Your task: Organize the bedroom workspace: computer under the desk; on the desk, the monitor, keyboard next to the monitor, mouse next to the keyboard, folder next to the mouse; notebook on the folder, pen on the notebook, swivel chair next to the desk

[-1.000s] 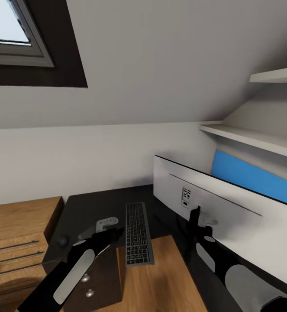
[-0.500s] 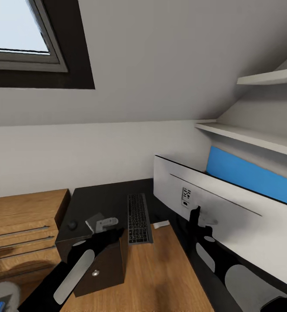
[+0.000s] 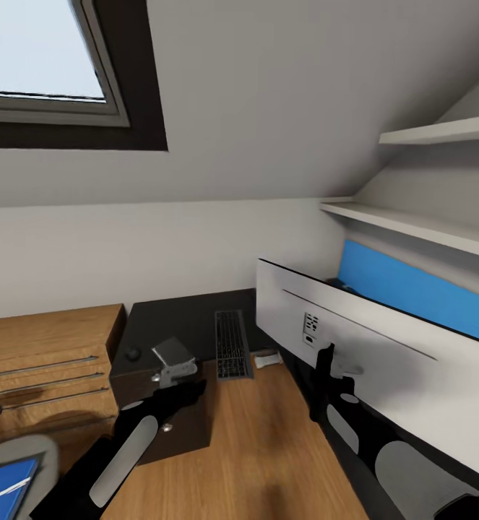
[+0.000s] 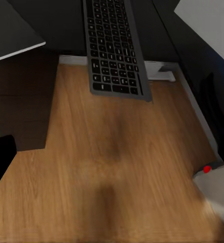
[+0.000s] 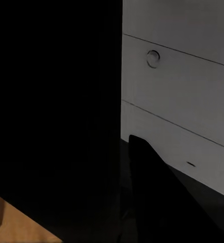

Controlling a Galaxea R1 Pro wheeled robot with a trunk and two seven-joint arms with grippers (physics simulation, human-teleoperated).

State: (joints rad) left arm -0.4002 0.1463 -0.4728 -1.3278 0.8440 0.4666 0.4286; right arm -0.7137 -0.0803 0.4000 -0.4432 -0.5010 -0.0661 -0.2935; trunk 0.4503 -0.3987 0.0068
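The right hand point(image 3: 323, 372) rises close against the white back of the monitor point(image 3: 355, 361), its dark fingers upright by the stand area; whether they clasp the monitor or merely stand before it I cannot tell, and the right wrist view gives mostly black shapes and a pale panelled surface. The left hand point(image 3: 175, 370) is held out forward above the black drawer unit point(image 3: 168, 426), its grey fingers showing at the tip of the black-and-white forearm; how far they are parted I cannot tell, and nothing shows between them. Both arms reach forward from the bottom of the head view, the right forearm angled up toward the monitor.

The keyboard point(image 3: 231, 344) lies on the glossy black desk point(image 3: 188, 325), one end overhanging the edge above the wood floor point(image 3: 261, 448), as the left wrist view also shows point(image 4: 113, 48). A small grey-white notebook point(image 3: 171, 352) lies on the desk near the left hand. The blue folder point(image 3: 4, 487) rests on the swivel chair point(image 3: 22, 451) at the lower left corner.
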